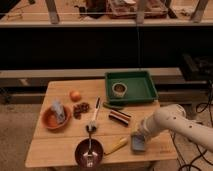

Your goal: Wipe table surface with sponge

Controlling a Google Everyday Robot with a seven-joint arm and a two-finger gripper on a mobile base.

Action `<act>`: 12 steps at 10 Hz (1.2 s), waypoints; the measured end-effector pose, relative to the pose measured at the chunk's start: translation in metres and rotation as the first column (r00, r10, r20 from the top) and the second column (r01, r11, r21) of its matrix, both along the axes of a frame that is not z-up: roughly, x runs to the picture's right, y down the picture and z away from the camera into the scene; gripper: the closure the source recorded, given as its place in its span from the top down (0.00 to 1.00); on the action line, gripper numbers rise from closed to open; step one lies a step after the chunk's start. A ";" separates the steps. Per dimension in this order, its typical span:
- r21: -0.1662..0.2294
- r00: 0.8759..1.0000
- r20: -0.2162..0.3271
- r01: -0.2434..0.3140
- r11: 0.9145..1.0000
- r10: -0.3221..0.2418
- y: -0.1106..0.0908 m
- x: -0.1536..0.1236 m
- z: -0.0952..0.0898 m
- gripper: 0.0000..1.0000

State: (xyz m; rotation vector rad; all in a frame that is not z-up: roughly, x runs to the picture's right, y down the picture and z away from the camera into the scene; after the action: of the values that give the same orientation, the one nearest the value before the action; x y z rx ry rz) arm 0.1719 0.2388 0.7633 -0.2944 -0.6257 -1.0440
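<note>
The sponge (136,145), a small blue-grey block, lies on the table surface (60,87) near its front right corner. My gripper (141,134) sits at the end of the white arm that comes in from the right. It is down on the sponge's upper edge and shut on it. The fingers themselves are mostly hidden by the wrist. The pale wood tabletop fills the middle of the camera view.
At the back right stands a green tray (145,92) holding a tape roll (119,89). A dark cylinder (120,117) and a yellow item (116,145) lie just left of the sponge. Further left are a dark bowl with a spoon (90,151), a brush (94,115), an orange (75,95) and an orange bowl (47,121).
</note>
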 end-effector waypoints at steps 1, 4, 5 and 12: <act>0.001 1.000 -0.001 -0.001 1.000 0.001 0.000 0.001 0.000 0.00; -0.007 1.000 -0.024 -0.003 1.000 0.002 0.002 0.000 0.006 0.00; -0.008 0.999 -0.051 0.000 1.000 -0.001 0.004 0.002 0.017 0.00; -0.025 0.975 -0.219 -0.029 0.999 0.023 0.006 0.066 0.037 0.00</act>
State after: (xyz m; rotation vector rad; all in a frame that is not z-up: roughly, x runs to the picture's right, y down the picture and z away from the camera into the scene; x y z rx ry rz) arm 0.2380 0.2447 0.8006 -0.4186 -0.4444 -0.9630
